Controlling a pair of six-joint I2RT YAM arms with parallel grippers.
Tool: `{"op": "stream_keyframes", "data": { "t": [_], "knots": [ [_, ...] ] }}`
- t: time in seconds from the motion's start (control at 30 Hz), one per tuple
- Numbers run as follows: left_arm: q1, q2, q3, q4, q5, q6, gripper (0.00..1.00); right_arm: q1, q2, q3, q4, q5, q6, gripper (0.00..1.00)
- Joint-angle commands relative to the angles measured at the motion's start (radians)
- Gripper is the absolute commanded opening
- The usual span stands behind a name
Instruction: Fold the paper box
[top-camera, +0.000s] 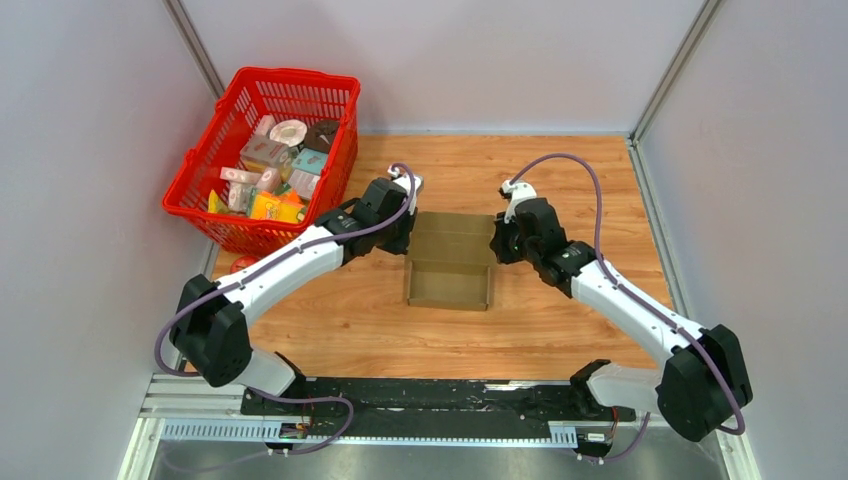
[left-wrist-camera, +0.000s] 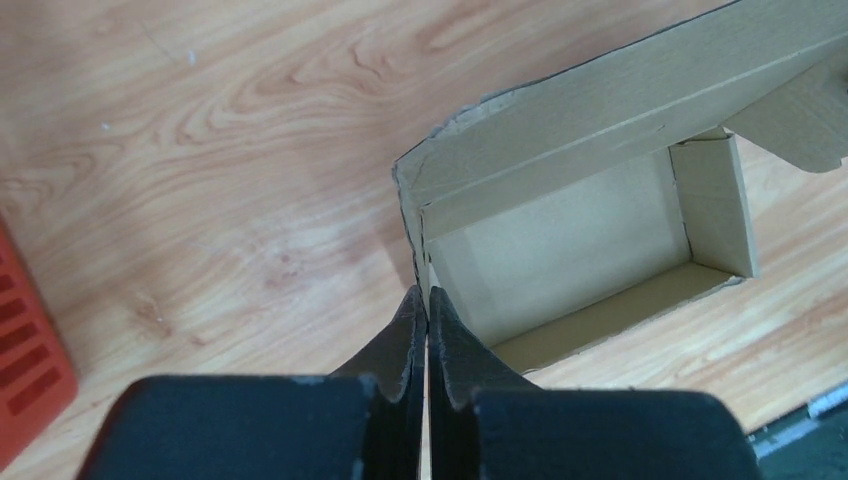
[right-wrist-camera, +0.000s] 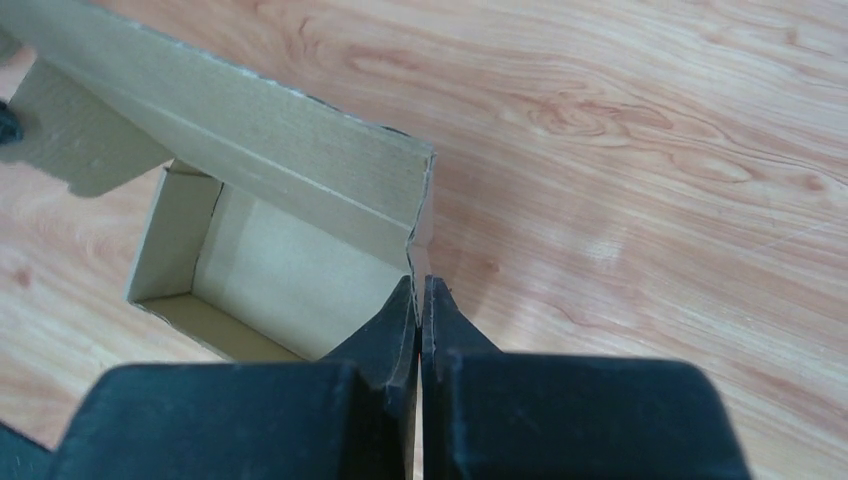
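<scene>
Brown paper box (top-camera: 449, 262) between both hands (top-camera: 409, 238) (top-camera: 496, 240)

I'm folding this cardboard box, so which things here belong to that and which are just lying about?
Job: paper box; left arm and right arm, jaws shut at its sides.
Lying about: red basket; small printed packages inside it.

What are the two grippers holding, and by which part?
Both pinch the paper box: left gripper the lid's left side flap, right gripper the lid's right side flap.
</scene>
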Motion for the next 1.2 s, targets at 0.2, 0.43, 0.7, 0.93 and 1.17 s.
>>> {"op": "stream_keyframes", "data": {
  "t": [0.2, 0.43, 0.7, 0.93, 1.17],
  "knots": [
    [-0.028, -0.044, -0.072, 0.336, -0.219, -0.120, 0.00, 0.056, 0.051, 0.032, 0.256, 0.401, 0.174, 0.00],
    [-0.071, -0.022, -0.215, 0.540, -0.301, -0.236, 0.00, 0.168, 0.086, -0.092, 0.442, 0.646, 0.181, 0.00],
    [-0.169, -0.054, -0.285, 0.585, -0.428, -0.261, 0.00, 0.220, 0.017, -0.279, 0.577, 0.697, 0.211, 0.00],
    [-0.183, -0.078, -0.374, 0.594, -0.382, -0.287, 0.00, 0.249, -0.021, -0.336, 0.565, 0.685, 0.223, 0.00],
    [-0.203, -0.114, -0.422, 0.591, -0.379, -0.276, 0.00, 0.307, -0.060, -0.376, 0.513, 0.695, 0.278, 0.01]
  ]
}}
